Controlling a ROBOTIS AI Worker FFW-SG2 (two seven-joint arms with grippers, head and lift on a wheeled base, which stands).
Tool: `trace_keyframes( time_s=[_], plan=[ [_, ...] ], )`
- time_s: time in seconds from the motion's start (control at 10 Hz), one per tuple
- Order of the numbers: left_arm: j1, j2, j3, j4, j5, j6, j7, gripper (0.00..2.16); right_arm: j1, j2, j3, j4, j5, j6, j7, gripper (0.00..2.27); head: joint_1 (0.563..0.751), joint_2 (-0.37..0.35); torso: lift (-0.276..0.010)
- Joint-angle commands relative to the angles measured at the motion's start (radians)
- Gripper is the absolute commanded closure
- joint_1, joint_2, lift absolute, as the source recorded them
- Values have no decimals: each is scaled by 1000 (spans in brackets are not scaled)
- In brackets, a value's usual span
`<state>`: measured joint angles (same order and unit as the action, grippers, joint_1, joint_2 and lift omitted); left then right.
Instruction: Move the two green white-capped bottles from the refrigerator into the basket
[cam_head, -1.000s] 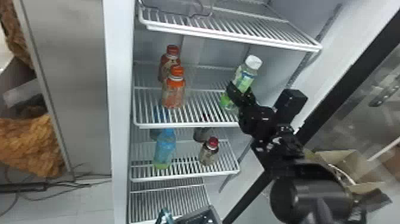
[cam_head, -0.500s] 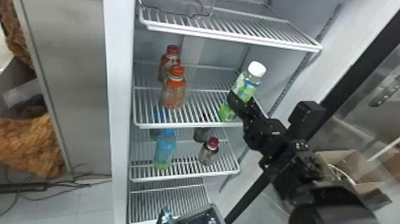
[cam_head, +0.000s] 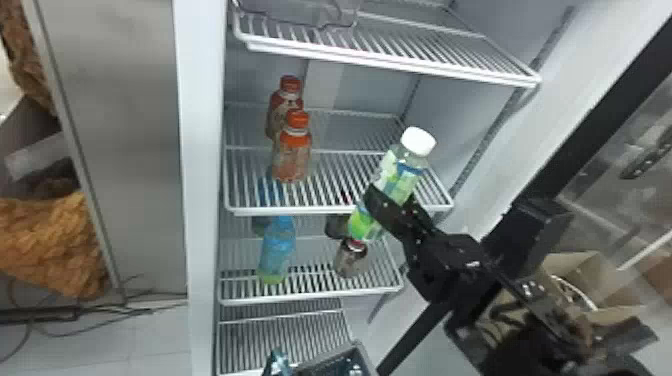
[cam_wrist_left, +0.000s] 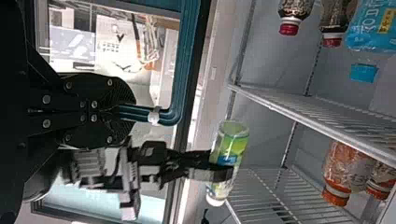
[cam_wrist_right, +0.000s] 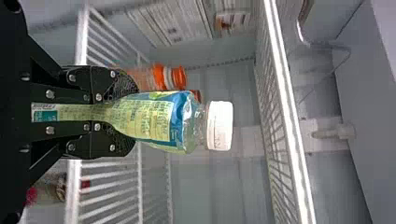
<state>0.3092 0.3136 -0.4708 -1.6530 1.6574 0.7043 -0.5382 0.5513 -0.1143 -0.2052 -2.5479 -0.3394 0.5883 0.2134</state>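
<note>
Clamping one green white-capped bottle (cam_head: 399, 175), tilted, in the jaws of the right gripper (cam_wrist_right: 134, 114), near the shelf's (cam_head: 300, 209) front right corner. Gripping the basket's (cam_head: 361, 351) handle (cam_wrist_left: 180, 88) with the jaws of the left gripper (cam_wrist_left: 134, 112). Yet to basket; impossible to tell about the second.

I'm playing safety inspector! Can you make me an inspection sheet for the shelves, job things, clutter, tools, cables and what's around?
Surface: white wire fridge shelf, level with others above and below.
Job's things: green white-capped bottle, tilted; basket at the head view's bottom edge.
Clutter: orange-capped bottles and blue bottle on shelves.
Right tool: grips the green bottle.
Left tool: grips teal handle.
Cables: dark ones on the floor.
Surroundings: cardboard box.
</note>
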Motion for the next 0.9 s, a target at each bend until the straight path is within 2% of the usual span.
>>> trace_keyframes(
  time_s=[0.0,0.3,0.6,0.8],
  plan=[
    [0,-1,2,0,0,-2,0,1214,70,4,0,-82,-20,47,3,1053,695,-350,-4],
    [2,-1,14,7,-8,-25,1,1214,200,21,-18,-212,-75,165,17,1053,695,-350,-4],
    [2,-2,14,10,-10,-27,0,1214,335,44,-60,-340,-75,293,34,1053,695,-350,-4],
    [2,-2,14,12,-10,-44,0,1214,384,59,-90,-364,-71,332,38,1053,695,-350,-4]
  ],
)
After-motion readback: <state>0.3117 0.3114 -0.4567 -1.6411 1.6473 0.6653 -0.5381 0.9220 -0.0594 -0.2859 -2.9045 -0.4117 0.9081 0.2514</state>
